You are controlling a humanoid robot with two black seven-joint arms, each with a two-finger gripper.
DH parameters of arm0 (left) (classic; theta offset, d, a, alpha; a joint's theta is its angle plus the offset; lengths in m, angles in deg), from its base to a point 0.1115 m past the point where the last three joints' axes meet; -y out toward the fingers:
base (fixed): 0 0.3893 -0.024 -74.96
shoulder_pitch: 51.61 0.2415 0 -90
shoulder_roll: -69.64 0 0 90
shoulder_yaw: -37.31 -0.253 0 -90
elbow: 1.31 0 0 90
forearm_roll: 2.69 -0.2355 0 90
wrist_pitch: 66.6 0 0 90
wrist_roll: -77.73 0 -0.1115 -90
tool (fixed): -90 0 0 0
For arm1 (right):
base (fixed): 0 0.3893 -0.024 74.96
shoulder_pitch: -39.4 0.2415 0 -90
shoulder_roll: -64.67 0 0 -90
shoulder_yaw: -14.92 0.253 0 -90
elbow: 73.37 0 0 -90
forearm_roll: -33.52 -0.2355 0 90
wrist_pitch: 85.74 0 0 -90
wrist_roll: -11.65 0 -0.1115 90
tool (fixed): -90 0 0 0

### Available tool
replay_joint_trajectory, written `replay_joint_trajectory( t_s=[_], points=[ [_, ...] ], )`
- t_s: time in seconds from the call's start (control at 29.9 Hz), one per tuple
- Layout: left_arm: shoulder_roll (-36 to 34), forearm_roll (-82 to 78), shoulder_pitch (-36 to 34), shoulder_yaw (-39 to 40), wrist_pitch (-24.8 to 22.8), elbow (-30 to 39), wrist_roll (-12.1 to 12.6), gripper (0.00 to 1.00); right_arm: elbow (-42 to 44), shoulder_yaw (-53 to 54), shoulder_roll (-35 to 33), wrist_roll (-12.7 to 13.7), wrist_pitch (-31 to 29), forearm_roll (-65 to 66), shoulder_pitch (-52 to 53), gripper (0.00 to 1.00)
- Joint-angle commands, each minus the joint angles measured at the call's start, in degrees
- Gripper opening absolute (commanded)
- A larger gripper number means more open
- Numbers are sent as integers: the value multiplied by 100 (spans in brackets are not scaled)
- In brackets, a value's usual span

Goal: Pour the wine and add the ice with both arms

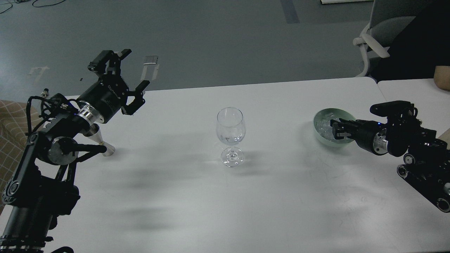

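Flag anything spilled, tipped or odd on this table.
Nothing spilled. The glass stands upright and the ice sits in its bowl. A small metal cup by the left arm seems to lie on its side.

1. A white table [197, 196] fills most of the view, its surface marked with soft grey shadows.
2. A second white table [407, 89] butts against its far right corner, with a thin seam between them.
3. A grey chair with a white frame [378, 33] stands on the floor behind the tables at the upper right.
4. A grey floor [211, 38] stretches beyond the tables; pale tape marks [150, 66] lie on it behind the left end of the table.
5. Black cables [38, 3] trail across the floor at the top left.
6. A tan checked fabric [10, 137] shows at the left edge.
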Motion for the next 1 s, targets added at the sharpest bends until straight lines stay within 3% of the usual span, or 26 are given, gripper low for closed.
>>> replay_joint_trajectory(
  t_s=[0.0,0.37,0.64,0.84,0.97],
  points=[
    [0,-3,0,3,0,0,-9,98,-3,0,-9,6,1,1,7,0],
    [9,-3,0,3,0,0,-18,98,-187,53,-70,86,1,-34,86,0],
    [-9,-3,0,3,0,-9,-18,98,-827,71,-518,112,-34,-130,612,0],
    [0,-3,-9,3,0,-9,-18,98,-1697,158,-650,164,-674,-245,1219,0],
    [0,-3,-9,3,0,-17,-18,98,-2225,185,-545,410,-1010,-245,1518,0]
  ],
)
